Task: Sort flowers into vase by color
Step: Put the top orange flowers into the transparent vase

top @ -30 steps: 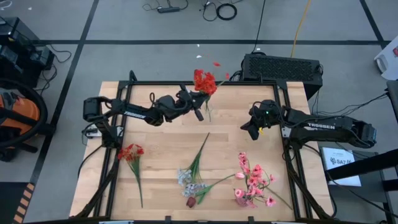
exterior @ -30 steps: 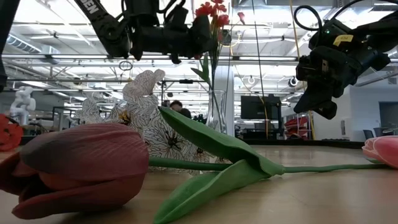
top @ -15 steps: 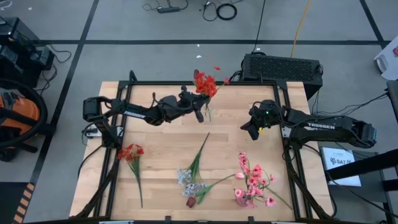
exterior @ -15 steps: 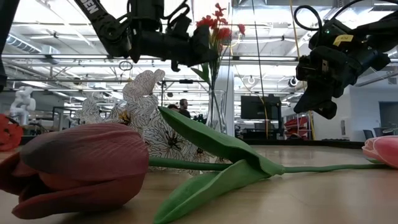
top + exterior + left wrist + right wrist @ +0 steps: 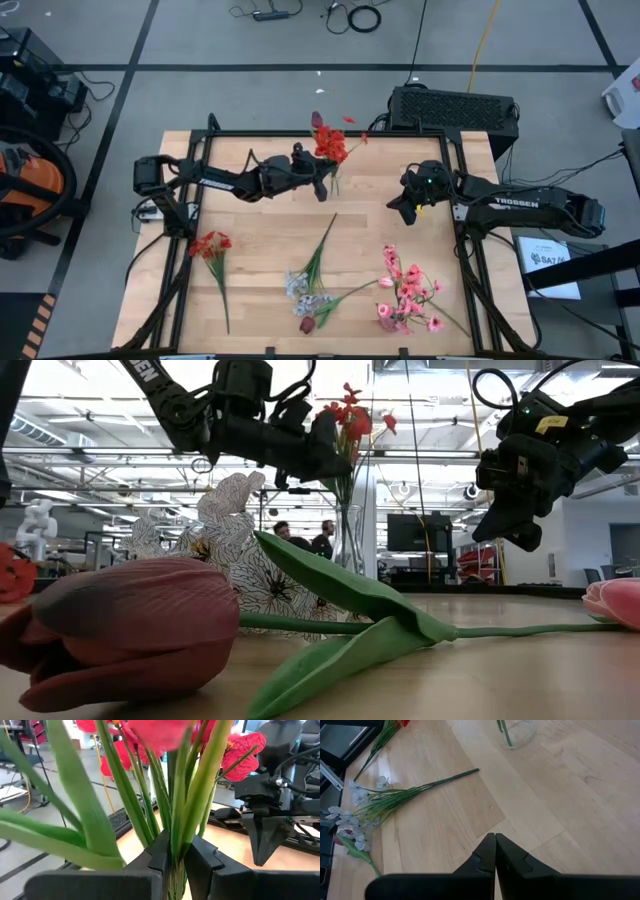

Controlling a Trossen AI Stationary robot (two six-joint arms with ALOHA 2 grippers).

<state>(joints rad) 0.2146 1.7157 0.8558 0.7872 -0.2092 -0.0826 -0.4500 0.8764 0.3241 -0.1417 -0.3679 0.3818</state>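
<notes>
The right arm (image 5: pixel 530 203) bears the white lettering "TROSSEN".

the middle of the table (image 5: pixel 260 225) lies bare between the glass vase (image 5: pixel 333 180) at the far edge and the flowers strewn along the near edge: a red sprig (image 5: pixel 211 248) near the left side, a white-grey spray (image 5: pixel 305 283), a maroon tulip (image 5: pixel 308 324) and pink blossoms (image 5: pixel 405 292). the left gripper (image 5: pixel 320 182) with its red bunch (image 5: pixel 329 143) crowds the vase mouth; the right gripper (image 5: pixel 397 212) hangs over the right side.
</notes>
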